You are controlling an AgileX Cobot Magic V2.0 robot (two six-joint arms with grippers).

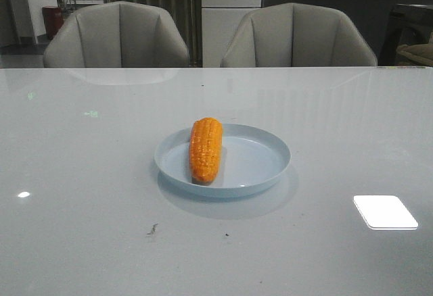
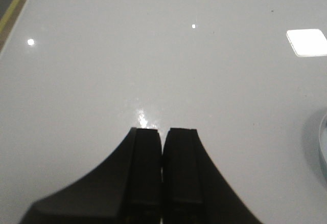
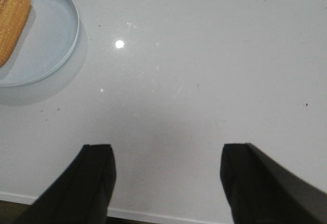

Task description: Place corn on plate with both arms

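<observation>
The orange-yellow corn lies lengthwise on the left part of the pale blue plate in the middle of the table. It also shows in the right wrist view, on the plate far from my fingers. My right gripper is open and empty over bare table near the table's edge. My left gripper is shut and empty over bare table; a sliver of the plate's rim shows at that view's edge. Neither arm shows in the front view.
Two grey chairs stand behind the far edge of the glossy white table. Light reflections lie on the table. The table's near edge shows under my right gripper.
</observation>
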